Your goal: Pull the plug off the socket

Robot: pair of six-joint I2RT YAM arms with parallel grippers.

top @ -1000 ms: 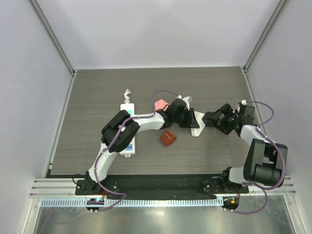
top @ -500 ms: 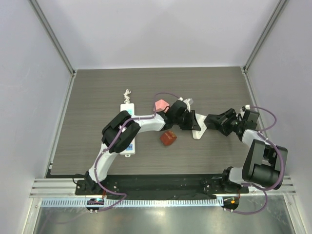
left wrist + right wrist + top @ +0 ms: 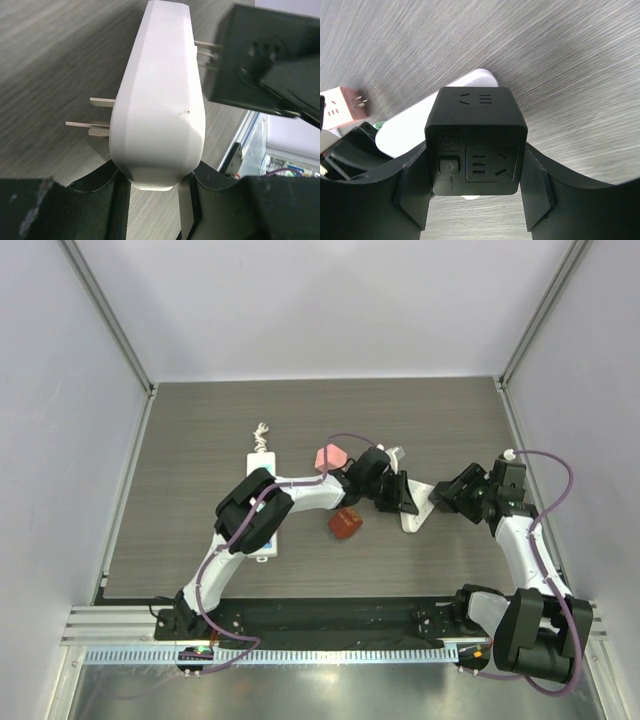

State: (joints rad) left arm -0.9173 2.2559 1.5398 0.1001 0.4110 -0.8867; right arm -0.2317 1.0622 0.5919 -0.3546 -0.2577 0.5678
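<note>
Clamping the white plug (image 3: 160, 100) by one end, the left gripper (image 3: 157, 182) grasps it firmly; the right gripper (image 3: 475, 175) is clenched on the black cube socket (image 3: 476, 135). Two prongs show bare between plug and socket, their tips hidden behind the cube's edge. Both are over the middle of the counter (image 3: 200, 420), near a pink cube (image 3: 330, 455) and a brown cube (image 3: 345, 524).

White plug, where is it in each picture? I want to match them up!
Top external: the white plug is a small white shape just right of the picture's middle.
Left wrist: it fills the middle, with metal prongs sticking out on both sides.
Right wrist: it peeks out behind the cube, up and to the left.
Shared landmark: the black cube socket, right beside the plug in both wrist views.
</note>
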